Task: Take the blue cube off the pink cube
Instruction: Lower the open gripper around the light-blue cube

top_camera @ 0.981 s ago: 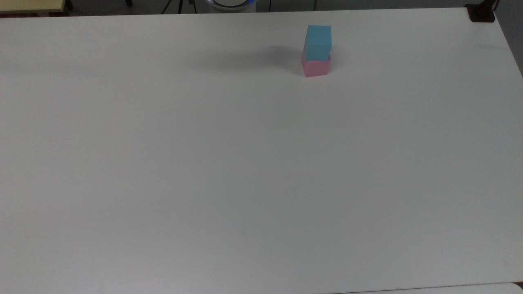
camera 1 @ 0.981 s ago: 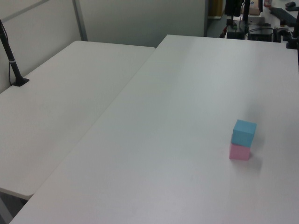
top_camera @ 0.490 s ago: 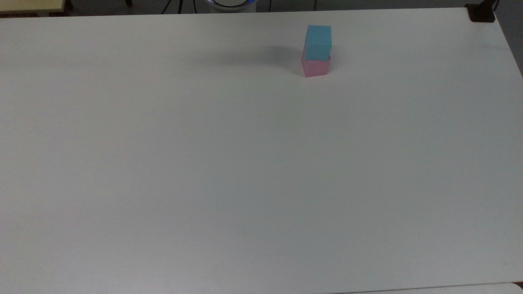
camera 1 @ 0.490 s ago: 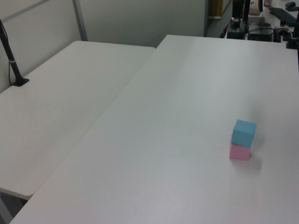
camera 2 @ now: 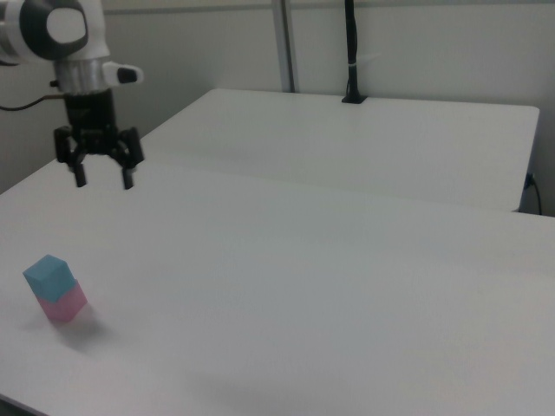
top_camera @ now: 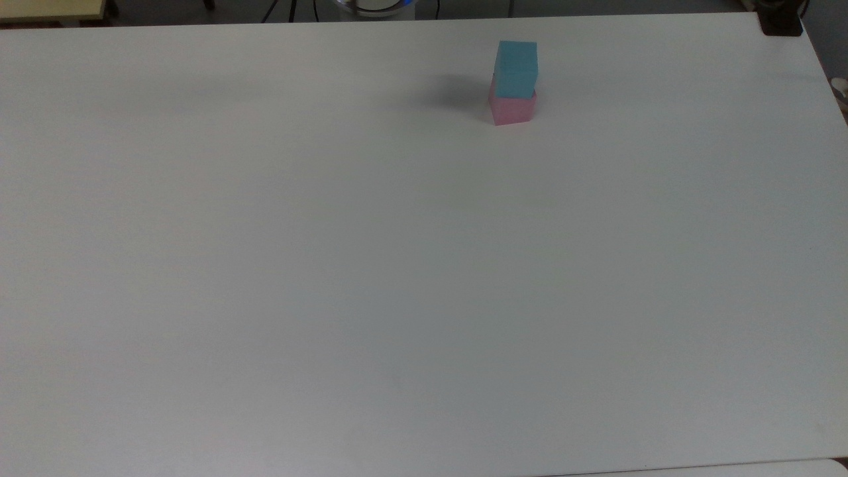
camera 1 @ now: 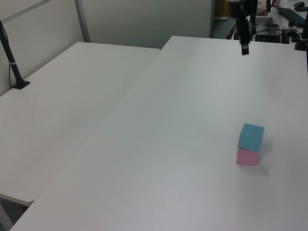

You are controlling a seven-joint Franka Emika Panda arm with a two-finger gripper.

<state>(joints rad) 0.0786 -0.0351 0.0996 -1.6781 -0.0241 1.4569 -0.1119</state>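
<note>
The blue cube (top_camera: 516, 68) (camera 1: 251, 136) (camera 2: 48, 275) sits squarely on top of the pink cube (top_camera: 512, 110) (camera 1: 247, 157) (camera 2: 64, 304), and the stack stands near the far edge of the white table (top_camera: 397, 265). My gripper (camera 2: 103, 179) hangs in the air, open and holding nothing, above and beyond the stack in the right view. In the left view a dark finger (camera 1: 244, 47) of the gripper hangs near the top edge, far behind the cubes.
A second white table (camera 1: 57, 115) adjoins on the left view's left. A black post with a cable (camera 1: 12, 67) (camera 2: 351, 52) stands on it. Cluttered desks with dark equipment (camera 1: 284, 19) lie beyond the far end.
In the left view the gripper has come down into sight at the top. In the top view the long shadow left of the cubes has shrunk toward them. The cubes have not moved.
</note>
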